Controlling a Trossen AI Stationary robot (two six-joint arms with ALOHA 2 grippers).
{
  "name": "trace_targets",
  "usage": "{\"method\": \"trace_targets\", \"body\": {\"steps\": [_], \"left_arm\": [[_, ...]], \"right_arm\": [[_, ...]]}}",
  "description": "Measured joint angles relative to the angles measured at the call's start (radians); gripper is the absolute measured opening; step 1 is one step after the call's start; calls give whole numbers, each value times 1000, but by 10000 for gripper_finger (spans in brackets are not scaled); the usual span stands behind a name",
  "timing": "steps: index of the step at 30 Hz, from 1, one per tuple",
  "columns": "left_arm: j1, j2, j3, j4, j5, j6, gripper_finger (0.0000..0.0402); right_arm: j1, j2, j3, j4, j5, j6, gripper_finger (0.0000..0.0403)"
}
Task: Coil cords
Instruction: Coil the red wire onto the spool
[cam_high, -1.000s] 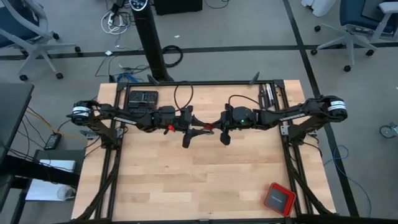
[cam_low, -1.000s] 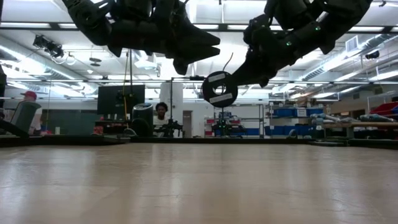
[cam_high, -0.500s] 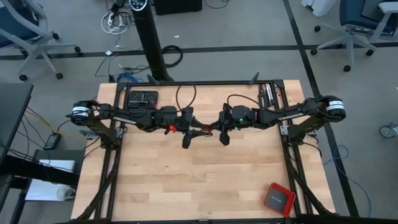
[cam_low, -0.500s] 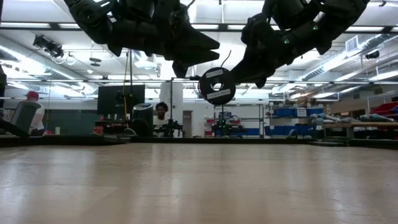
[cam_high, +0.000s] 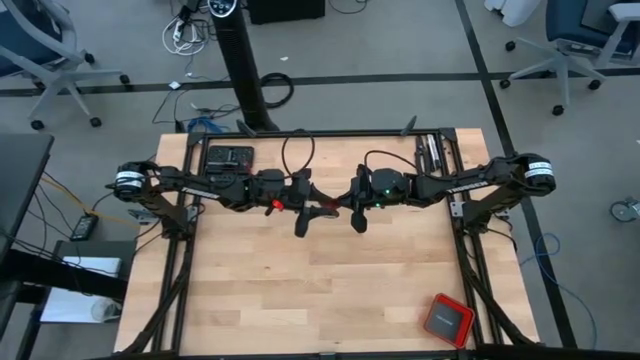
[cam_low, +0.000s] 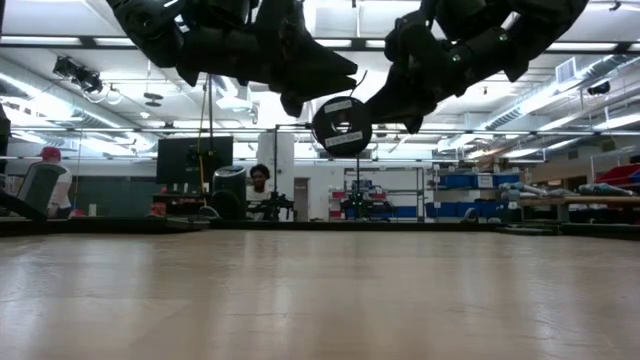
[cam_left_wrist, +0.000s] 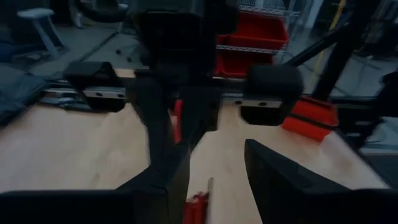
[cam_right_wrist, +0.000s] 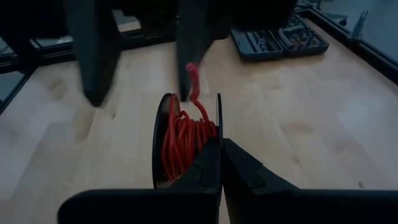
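**Spool in the right gripper, cord end at the left gripper's fingers**

Both arms meet in the air over the middle of the table (cam_high: 320, 290), well above the wood. The right gripper (cam_right_wrist: 219, 163) has its fingers pressed together on the rim of a black spool (cam_low: 341, 126), which it holds out toward the other arm. The red cord (cam_right_wrist: 182, 138) is wound in the spool's groove, and one loose end rises off the top of the winding toward the left arm.

The left gripper (cam_high: 318, 212) stands with its fingers partly open, right in front of the spool. From the right wrist view, the free end of the cord reaches up to one of those dark fingers (cam_right_wrist: 188, 56); I cannot tell whether it touches that finger or only lies just beside it. Nothing is clamped between them.

So the matter turns on this: the spool's disc faces sideways between the two arms, its axle lying roughly level, and the cord's tail points from it straight at the left gripper. The left gripper is the nearer one to the loose end, and I would judge it the one to take the tail and lay it round while the right holds the spool steady.

A red box (cam_high: 448, 320) sits far off at the table's near right corner.
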Motion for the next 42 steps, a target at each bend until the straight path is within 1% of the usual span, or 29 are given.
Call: {"method": "trace_targets", "body": {"steps": [7,11,14,21,28,33,38,42], "left_arm": [[0,0,0,-10,-63,67,156],[0,0,0,-29,-104,71,156],[0,-2,0,-65,-108,85,156],[0,-18,0,-143,-107,86,156],[2,-19,0,-82,-112,63,156],[2,-19,0,-71,-162,63,156],[2,-19,0,-22,-177,66,156],[2,-19,0,-22,-198,86,154]], "right_arm": [[17,0,17,-9,1,-10,1],[24,0,19,-14,7,-14,1],[26,0,20,-64,56,-19,1],[25,0,20,-77,84,-35,1],[25,0,20,-52,81,-43,1],[30,0,20,-12,81,-43,1],[39,0,20,19,78,-54,1],[40,0,20,45,81,-54,1]]}}
